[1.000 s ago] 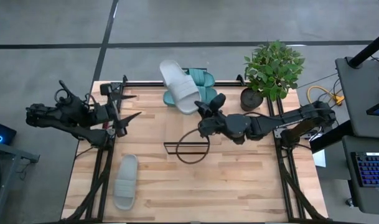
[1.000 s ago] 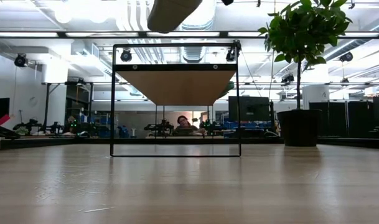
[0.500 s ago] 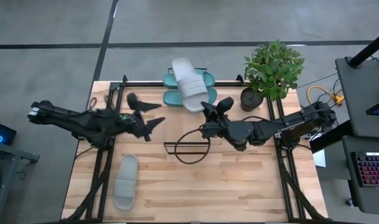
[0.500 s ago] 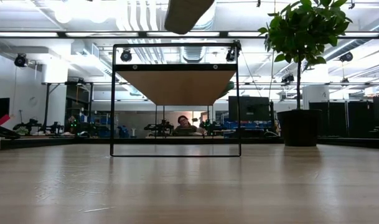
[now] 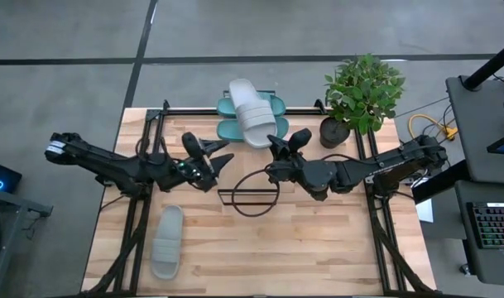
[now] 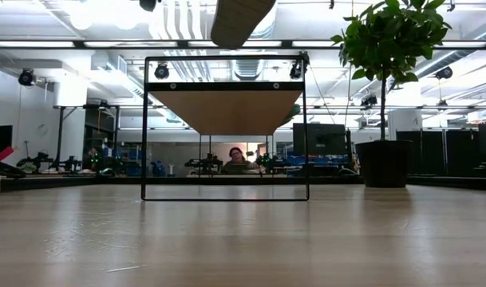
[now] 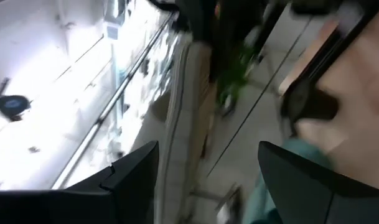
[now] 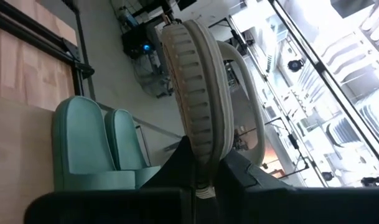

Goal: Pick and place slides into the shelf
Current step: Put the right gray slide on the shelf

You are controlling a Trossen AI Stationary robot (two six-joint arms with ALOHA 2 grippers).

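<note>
Placement was under way: right pincer [image 5: 278,147] gripped a grey slide [image 5: 252,124] above the shelf [image 5: 235,109], needing lowering; left pincer [image 5: 208,154] hung open.

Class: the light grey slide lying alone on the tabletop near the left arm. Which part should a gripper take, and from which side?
Grip the grey slide across its raised strap from above: it lies flat, sole down, and the strap arches clear of the footbed. The open left gripper is nearest.
</note>
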